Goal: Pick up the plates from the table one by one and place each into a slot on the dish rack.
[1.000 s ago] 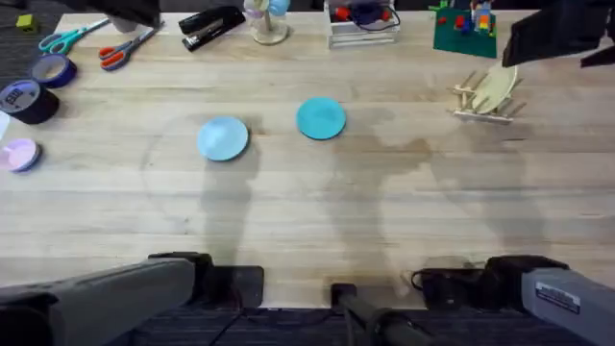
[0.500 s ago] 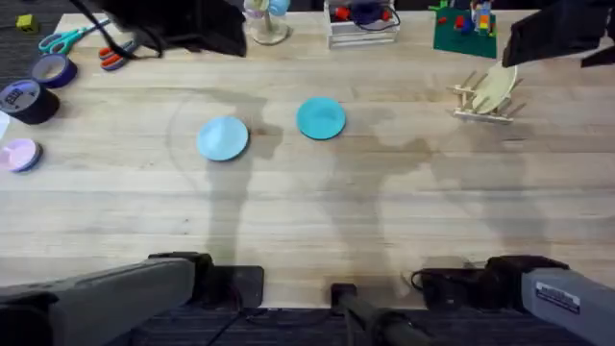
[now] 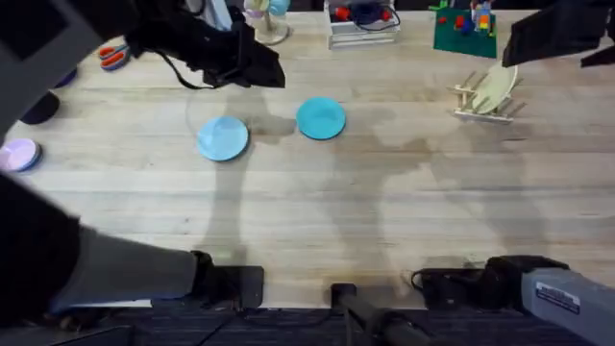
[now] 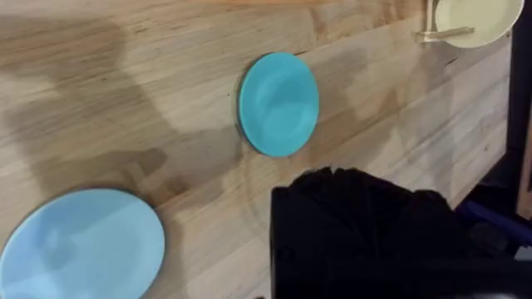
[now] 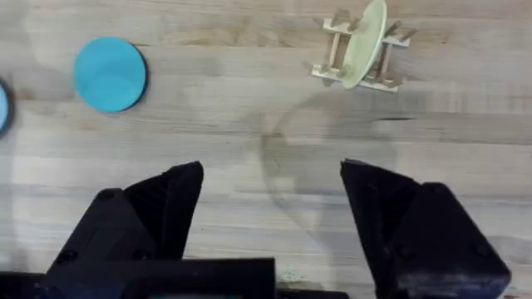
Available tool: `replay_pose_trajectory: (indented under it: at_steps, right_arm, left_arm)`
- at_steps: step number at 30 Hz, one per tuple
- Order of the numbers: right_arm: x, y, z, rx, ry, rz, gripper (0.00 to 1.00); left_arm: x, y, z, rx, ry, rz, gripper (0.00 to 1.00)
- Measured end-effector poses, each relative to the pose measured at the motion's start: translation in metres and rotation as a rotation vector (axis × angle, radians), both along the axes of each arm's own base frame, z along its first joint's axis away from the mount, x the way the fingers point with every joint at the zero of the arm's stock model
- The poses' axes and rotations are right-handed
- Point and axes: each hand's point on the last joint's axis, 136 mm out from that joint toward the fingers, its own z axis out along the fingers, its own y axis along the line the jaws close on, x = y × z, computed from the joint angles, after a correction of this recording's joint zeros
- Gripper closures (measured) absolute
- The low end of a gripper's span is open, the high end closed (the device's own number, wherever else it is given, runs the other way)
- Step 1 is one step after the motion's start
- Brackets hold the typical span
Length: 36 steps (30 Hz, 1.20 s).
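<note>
Two plates lie flat on the table (image 3: 317, 211): a teal plate (image 3: 320, 118) (image 4: 278, 104) (image 5: 110, 73) and, to its left, a pale sky-blue plate (image 3: 223, 137) (image 4: 83, 247). The dish rack (image 3: 480, 101) (image 5: 357, 51) stands at the far right with a cream plate (image 3: 493, 88) (image 5: 366, 41) upright in a slot. My left gripper (image 3: 261, 73) (image 4: 359, 178) hovers above the table just behind both plates, touching neither; its fingers show as one shut black mass. My right gripper (image 5: 270, 178) is open and empty, well short of the rack; its arm (image 3: 557, 34) shows dark at the far right.
Along the far edge stand a white tray (image 3: 363, 27) and a green block set (image 3: 464, 31). Orange scissors (image 3: 112, 55), a dark tape roll (image 3: 38, 108) and a pink roll (image 3: 17, 154) lie at the far left. The left arm covers the table's near-left part in the overhead view.
The left arm has come down and swung over the far left of the table toward the plates. Plates, rack and right arm have not moved.
</note>
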Motion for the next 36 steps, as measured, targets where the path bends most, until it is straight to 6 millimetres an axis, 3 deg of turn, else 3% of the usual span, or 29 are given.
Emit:
replay_pose_trajectory:
  at_steps: [11,16,22,36]
  right_arm:
    - [0.000,0.000,0.000,0.000,0.000,0.000,0.007]
    - [0.000,0.000,0.000,0.000,0.000,0.000,0.007]
    - [0.000,0.000,0.000,0.000,0.000,0.000,0.007]
    - [0.000,0.000,0.000,0.000,0.001,0.000,0.007]
  left_arm:
    - [0.014,-0.019,-0.062,-0.031,0.132,-0.045,0.959]
    - [0.017,-0.035,-0.079,-0.054,0.159,-0.071,0.959]
    - [0.019,-0.038,-0.097,-0.077,0.201,-0.071,0.959]
    - [0.025,-0.040,-0.098,-0.086,0.180,-0.072,0.959]
